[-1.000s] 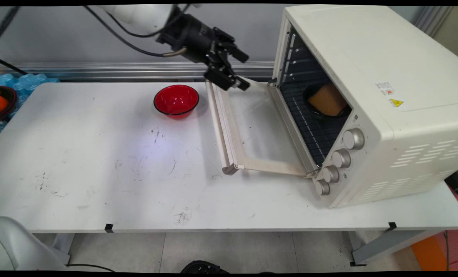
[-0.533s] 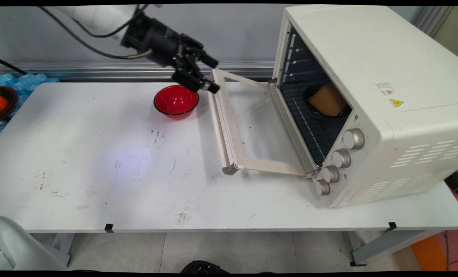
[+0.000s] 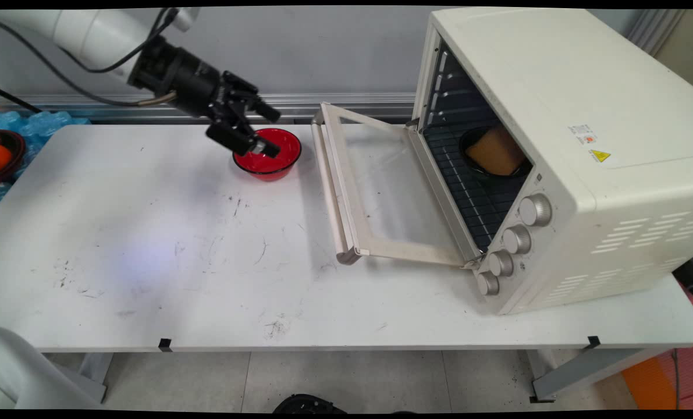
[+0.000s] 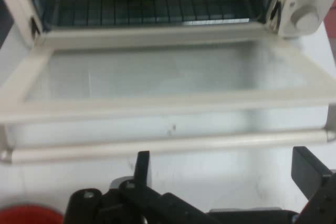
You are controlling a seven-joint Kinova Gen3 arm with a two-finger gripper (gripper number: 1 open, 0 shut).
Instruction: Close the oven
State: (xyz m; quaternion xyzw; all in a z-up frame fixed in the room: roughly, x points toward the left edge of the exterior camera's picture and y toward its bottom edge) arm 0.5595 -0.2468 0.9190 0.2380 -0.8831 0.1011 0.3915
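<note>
Gripper [image 3: 265, 129] shifted left off the oven door [image 3: 381, 192] since earlier frame, now hung over red bowl [image 3: 276, 158], jaws spread wide and empty, door left fully open, bread in dark dish [image 3: 493, 152] seen on the oven rack.

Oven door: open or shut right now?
Open. The oven door is swung fully down, lying about level in front of the oven, and the rack with a dark dish inside is exposed.

place: probably a lab | cues: scuffed white table [image 3: 148, 262]; aluminium rail [image 3: 61, 100] along the wall
</note>
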